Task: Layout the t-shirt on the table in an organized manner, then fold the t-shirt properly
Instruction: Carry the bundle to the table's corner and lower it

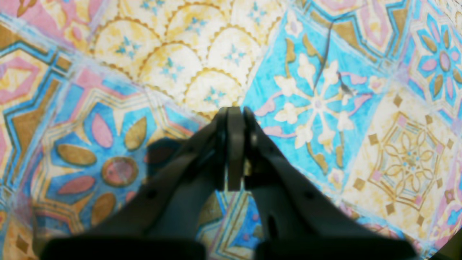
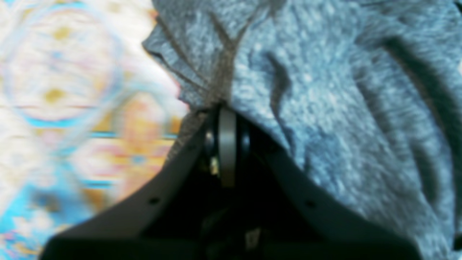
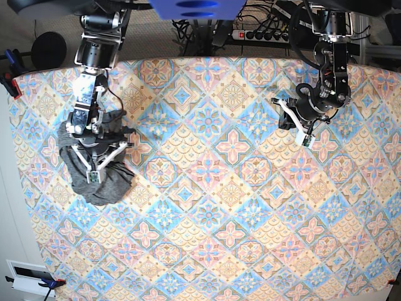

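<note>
The t-shirt (image 3: 106, 185) is a crumpled dark grey heap on the left side of the table (image 3: 213, 188) in the base view. My right gripper (image 3: 93, 177) stands over the heap. In the right wrist view its jaws (image 2: 227, 110) are shut, and creases in the grey knit t-shirt (image 2: 325, 108) run together at the fingertips, so a fold of it is pinched. The patterned table (image 2: 54, 72) beside it is blurred. My left gripper (image 3: 307, 142) hangs at the far right, well away from the t-shirt. In the left wrist view it (image 1: 232, 110) is shut on nothing above the bare table (image 1: 408, 159).
The tiled cloth runs to the table's edges on all sides. Cables and a power strip (image 3: 263, 34) lie behind the far edge. A thin dark thread (image 1: 325, 54) lies on the cloth ahead of the left gripper.
</note>
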Controlling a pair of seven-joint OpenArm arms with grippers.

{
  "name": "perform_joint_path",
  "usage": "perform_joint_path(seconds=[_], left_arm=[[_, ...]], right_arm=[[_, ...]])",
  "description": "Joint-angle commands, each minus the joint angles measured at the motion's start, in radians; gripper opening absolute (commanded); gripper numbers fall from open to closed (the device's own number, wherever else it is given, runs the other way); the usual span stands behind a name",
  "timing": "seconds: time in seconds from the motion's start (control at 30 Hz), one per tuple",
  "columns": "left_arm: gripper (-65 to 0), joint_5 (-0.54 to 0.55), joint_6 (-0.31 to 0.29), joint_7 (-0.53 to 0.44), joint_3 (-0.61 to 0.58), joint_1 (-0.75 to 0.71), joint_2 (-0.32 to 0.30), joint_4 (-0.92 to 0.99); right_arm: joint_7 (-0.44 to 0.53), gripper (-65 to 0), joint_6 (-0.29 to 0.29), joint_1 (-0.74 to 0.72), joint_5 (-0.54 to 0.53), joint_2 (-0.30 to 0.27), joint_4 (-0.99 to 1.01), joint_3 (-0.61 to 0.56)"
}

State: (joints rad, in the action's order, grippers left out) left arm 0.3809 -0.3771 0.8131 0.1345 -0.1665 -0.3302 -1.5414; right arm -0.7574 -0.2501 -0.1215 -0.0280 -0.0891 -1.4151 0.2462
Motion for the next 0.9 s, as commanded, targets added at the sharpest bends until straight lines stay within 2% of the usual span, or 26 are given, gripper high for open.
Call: perform_joint_path(seconds=[0.0,0.17,0.37,0.43,0.67,0.87], left_arm=[[-65.0,-0.043,0.023,0.036,0.001,0.002,-0.008,0.003],[-65.0,-0.043,0.023,0.036,0.001,0.002,-0.008,0.003],[-65.0,-0.043,0.023,0.036,0.001,0.002,-0.008,0.003],[-65.0,-0.043,0.023,0.036,0.001,0.002,-0.008,0.003],[-65.0,-0.043,0.022,0.036,0.0,0.002,-0.008,0.003],[-65.0,-0.043,0.022,0.036,0.0,0.002,-0.008,0.003]], right_arm=[[0.019,-65.0,0.002,-0.02,-0.002,-0.016,-0.014,0.005],[0.019,-65.0,0.002,-0.02,-0.002,-0.085,-0.011,0.006],[0.049,-65.0,0.002,-0.02,-0.003,-0.114,0.072,0.103],[0.071,-65.0,0.002,-0.02,-0.005,-0.148,0.102,0.107],[0.106,-65.0,0.002,-0.02,-0.005,-0.206,0.165,0.114],[0.106,-65.0,0.002,-0.02,-0.002,-0.208,0.165,0.115]])
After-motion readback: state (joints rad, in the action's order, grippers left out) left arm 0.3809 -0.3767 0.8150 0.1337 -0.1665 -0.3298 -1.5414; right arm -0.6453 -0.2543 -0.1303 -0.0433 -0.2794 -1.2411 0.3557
